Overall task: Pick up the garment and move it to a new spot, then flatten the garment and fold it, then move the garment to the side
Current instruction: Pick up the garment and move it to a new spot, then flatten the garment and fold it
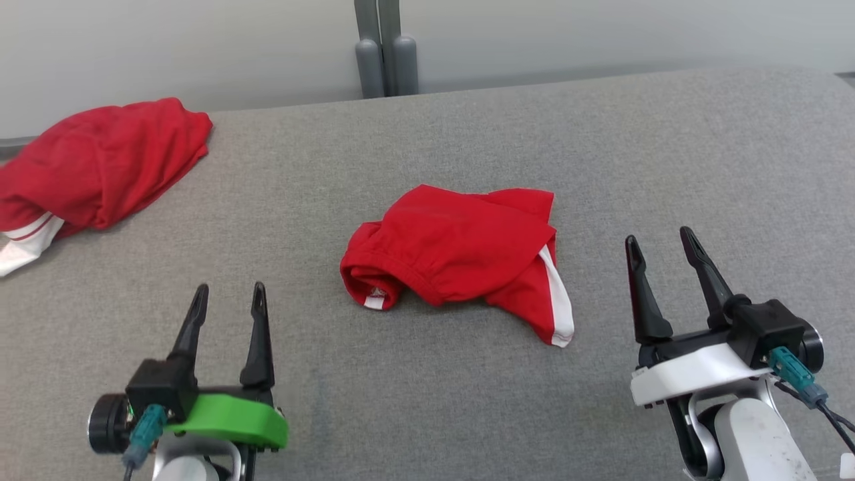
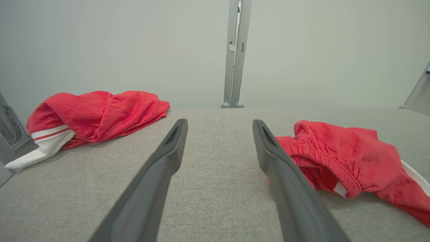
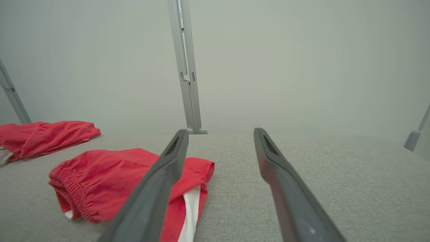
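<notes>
A crumpled red garment [image 1: 461,250] with a white side stripe and an elastic waistband lies in the middle of the grey cloth table [image 1: 427,414]. My left gripper [image 1: 229,295] hovers to its lower left, open, nothing between its fingers. My right gripper [image 1: 661,244] stands to the garment's right, open and empty too. In the left wrist view the garment [image 2: 349,158] lies just right of my right-hand finger [image 2: 285,178]. In the right wrist view the garment [image 3: 111,181] lies left of and partly behind my left-hand finger [image 3: 158,188].
A second red garment [image 1: 100,164] with white trim is heaped at the table's far left edge. Grey upright posts [image 1: 386,50] stand behind the table against a pale wall. The table's right half is bare grey cloth.
</notes>
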You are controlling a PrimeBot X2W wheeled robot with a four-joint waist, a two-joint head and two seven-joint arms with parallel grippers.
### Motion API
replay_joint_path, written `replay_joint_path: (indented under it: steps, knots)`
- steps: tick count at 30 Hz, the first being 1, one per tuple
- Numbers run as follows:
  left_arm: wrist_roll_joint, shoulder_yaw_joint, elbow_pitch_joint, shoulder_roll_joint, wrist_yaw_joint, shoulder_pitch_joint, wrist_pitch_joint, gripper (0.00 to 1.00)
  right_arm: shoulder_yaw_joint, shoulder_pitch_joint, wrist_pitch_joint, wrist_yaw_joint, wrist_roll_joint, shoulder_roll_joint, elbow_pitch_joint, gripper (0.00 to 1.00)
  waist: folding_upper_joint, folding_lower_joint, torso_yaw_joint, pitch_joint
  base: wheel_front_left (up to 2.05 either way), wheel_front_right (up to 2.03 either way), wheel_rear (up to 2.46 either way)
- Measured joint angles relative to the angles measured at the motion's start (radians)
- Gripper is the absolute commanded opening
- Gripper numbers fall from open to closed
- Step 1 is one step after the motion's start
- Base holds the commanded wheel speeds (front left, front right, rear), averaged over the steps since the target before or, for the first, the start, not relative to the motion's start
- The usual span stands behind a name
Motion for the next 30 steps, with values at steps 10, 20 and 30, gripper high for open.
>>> replay_joint_path:
  steps: [10, 20, 30]
  knots:
    - [0.07, 0.11, -0.032, -0.1, -0.039, 0.171, 0.0, 1.0, 0.0, 0.077, 0.0, 0.0, 0.025, 0.0, 0.005, 1.0, 0.0, 0.0, 0.034, -0.077, 0.0, 0.0, 0.0]
    - [0.126, 0.17, -0.029, -0.132, -0.081, 0.188, 0.0, 1.0, 0.014, 0.086, 0.0, 0.0, 0.026, 0.0, 0.016, 1.0, 0.0, 0.0, 0.038, -0.094, 0.0, 0.0, 0.0]
    - [0.155, 0.198, -0.018, -0.149, -0.106, 0.188, 0.0, 1.0, 0.015, 0.086, 0.0, 0.0, 0.028, 0.0, 0.017, 1.0, 0.0, 0.0, 0.036, -0.088, 0.0, 0.0, 0.0]
